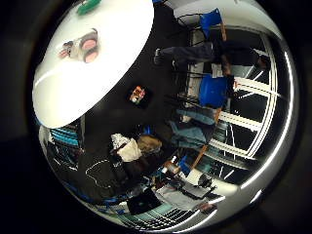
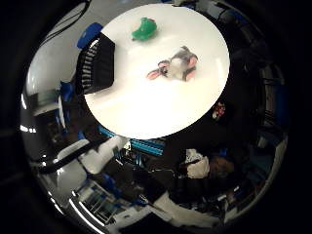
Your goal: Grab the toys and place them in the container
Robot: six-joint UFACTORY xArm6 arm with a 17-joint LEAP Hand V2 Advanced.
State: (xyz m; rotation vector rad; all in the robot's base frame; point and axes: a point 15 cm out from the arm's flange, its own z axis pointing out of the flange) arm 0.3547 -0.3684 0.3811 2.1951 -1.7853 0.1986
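The round white table point(image 2: 146, 112) carries three items. The black slatted container point(image 2: 97, 63) sits at the table's edge. The grey and pink plush toy point(image 2: 176, 68) lies on the tabletop, apart from the container. The green toy point(image 2: 144, 30) lies near the table's rim, between the container and the plush toy. Finger state of the hand: cannot tell.

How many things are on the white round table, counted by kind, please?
Plush toys: 1, the grey and pink plush mouse
Green toys: 1, the green toy
Containers: 1, the black slatted container at the edge of the white round table
Total: 3
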